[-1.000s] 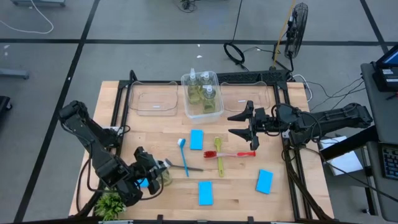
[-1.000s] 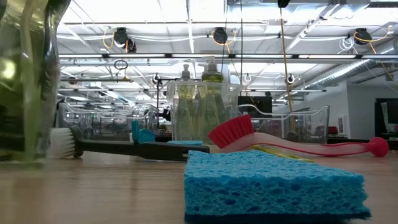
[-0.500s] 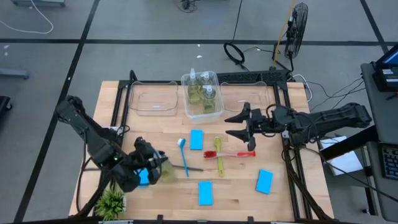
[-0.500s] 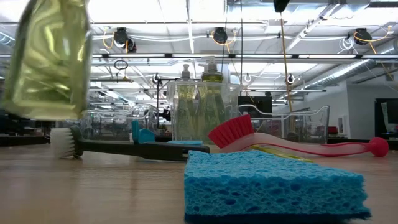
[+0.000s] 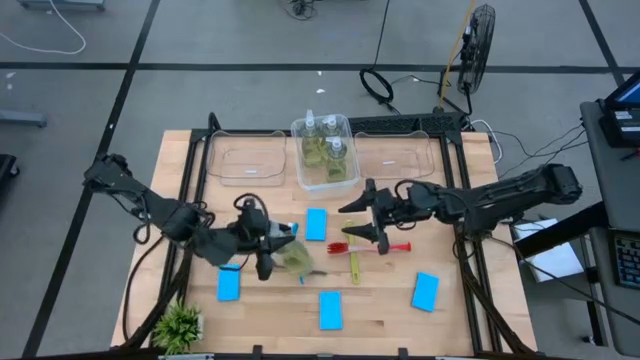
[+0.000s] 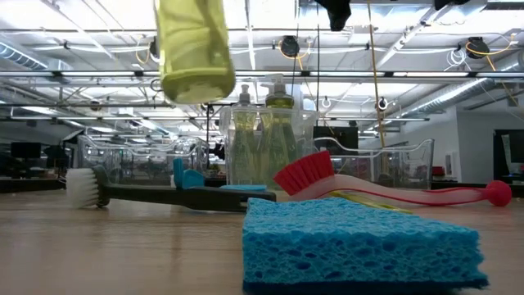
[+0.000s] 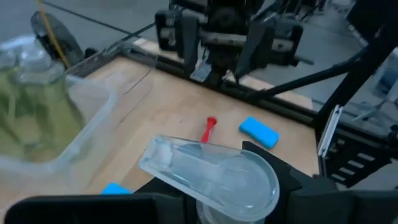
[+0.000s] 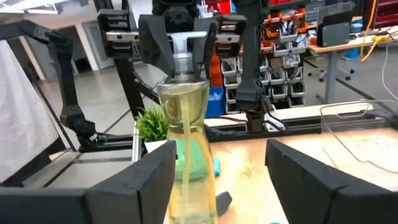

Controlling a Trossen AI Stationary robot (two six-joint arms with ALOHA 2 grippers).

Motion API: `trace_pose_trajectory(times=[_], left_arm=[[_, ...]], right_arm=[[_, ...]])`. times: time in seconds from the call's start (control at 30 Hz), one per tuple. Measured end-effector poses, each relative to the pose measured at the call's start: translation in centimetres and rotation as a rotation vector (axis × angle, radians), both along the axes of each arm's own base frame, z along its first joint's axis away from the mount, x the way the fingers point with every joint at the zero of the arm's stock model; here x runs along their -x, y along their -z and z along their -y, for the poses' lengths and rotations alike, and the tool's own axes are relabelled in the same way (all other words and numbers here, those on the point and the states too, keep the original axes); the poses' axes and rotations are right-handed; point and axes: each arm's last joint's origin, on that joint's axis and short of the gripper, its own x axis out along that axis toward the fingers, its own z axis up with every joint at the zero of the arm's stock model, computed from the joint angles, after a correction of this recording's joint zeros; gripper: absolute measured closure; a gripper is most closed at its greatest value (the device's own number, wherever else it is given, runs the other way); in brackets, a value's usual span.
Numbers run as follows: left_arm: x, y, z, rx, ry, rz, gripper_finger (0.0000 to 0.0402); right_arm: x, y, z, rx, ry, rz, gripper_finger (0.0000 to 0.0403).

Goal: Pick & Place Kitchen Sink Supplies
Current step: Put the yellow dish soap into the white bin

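While your left pincer grips a bottle aloft over the worktop, three bottles sit in the middle bin; sponges and brushes remain. Your right pincer hangs wide open, empty.

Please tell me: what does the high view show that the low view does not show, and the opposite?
Only the high view shows the left gripper shut on the bottle, the open right gripper, the plant and three more sponges.

Only the low view shows the bottle hanging clear above the table.

Both show the red brush, the bin of bottles and the carried bottle.
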Motion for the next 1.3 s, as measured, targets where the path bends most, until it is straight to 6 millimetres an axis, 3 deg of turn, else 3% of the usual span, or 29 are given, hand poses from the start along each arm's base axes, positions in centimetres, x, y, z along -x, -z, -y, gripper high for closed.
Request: trace_pose_trajectory(times=[0.33, 0.5, 0.77, 1.3], left_arm=[[-1.6, -1.3, -2.0, -0.005, 0.027, 0.102, 0.0294], [-2.0, -1.4, -2.8, 0.003, 0.029, 0.109, 0.0294], [-2.1, -1.4, -3.2, -0.019, 0.020, 0.107, 0.0294], [-2.5, -1.6, -4.2, -0.055, 0.005, 0.111, 0.0293]], right_arm=[[-1.7, 1.0, 0.3, -0.090, 0.020, 0.021, 0.0073], [-3.4, 0.1, 0.2, -0.068, 0.017, -0.010, 0.0051], [-5.8, -1.5, 0.0, 0.052, -0.004, -0.181, 0.0048], [-7.6, -2.2, 0.1, 0.031, -0.065, -0.080, 0.0048]])
